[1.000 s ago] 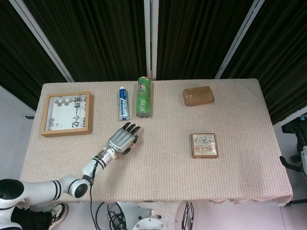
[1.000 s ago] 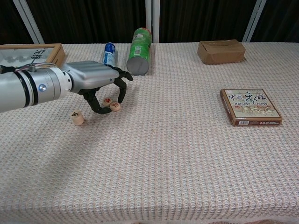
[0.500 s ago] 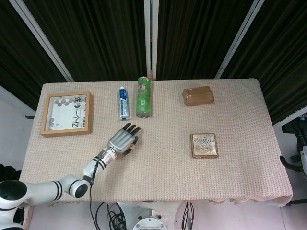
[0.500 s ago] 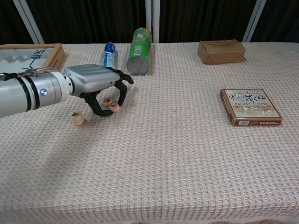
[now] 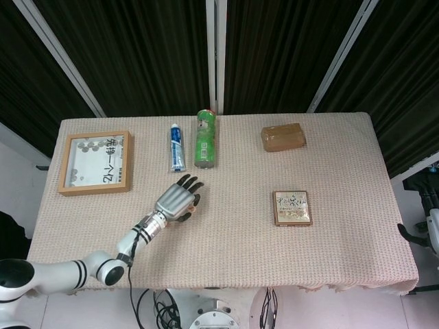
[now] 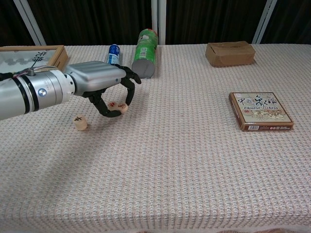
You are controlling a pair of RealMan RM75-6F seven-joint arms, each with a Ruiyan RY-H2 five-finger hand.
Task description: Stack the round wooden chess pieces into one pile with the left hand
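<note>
My left hand (image 6: 99, 85) is out over the left half of the tabletop (image 6: 184, 160), palm down, fingers curled, pinching one round wooden chess piece (image 6: 122, 107) between thumb and fingertip; the piece is tilted and seems lifted just off the cloth. From the head view the same hand (image 5: 175, 199) sits a bit in front of the green can. A second chess piece (image 6: 112, 105) with a red mark lies right beside the held one, under my curled fingers; can't tell if they touch. A third chess piece (image 6: 80, 122) with a dark mark lies flat on top of a small stack apart from those two, nearer the front-left, just beside my wrist. So there's already a small pile, under the dark-marked piece. Along the back edge: wooden picture frame (image 5: 95, 163) at the back-left corner, toothpaste tube (image 5: 177, 147) lying flat, green can (image 5: 205, 138) lying on its side just beside it, brown cardboard box (image 5: 282, 137) toward the back right. A flat chess set box (image 6: 260, 111) lies on the right half, well apart from my hand. My right hand is visible at the right edge of the head view.
</note>
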